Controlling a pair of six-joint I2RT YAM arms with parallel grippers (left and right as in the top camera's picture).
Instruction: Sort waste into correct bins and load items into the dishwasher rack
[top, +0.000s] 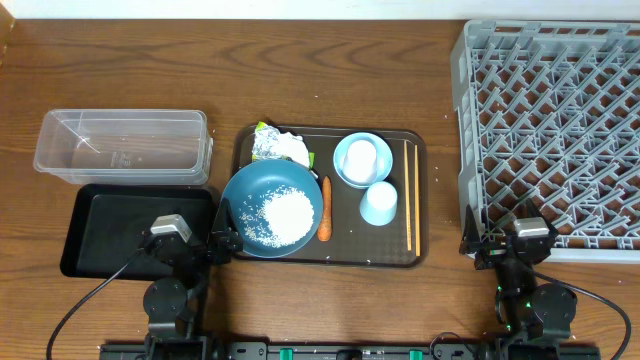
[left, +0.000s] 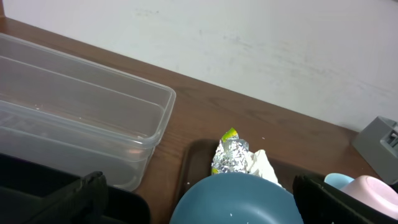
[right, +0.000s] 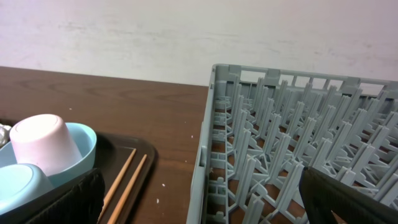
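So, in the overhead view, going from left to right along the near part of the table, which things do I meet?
black tray → dark blue bowl → carrot → light blue cup → chopsticks → dishwasher rack

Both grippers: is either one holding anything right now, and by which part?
Nothing is held. The left gripper and the right gripper both hover wide open, closed on nothing.

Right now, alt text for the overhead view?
A brown tray at centre holds a dark blue bowl of rice, a carrot, a foil wrapper, a whitish cup in a small bowl, a light blue cup and chopsticks. A clear tub and black tray sit left, grey rack right.
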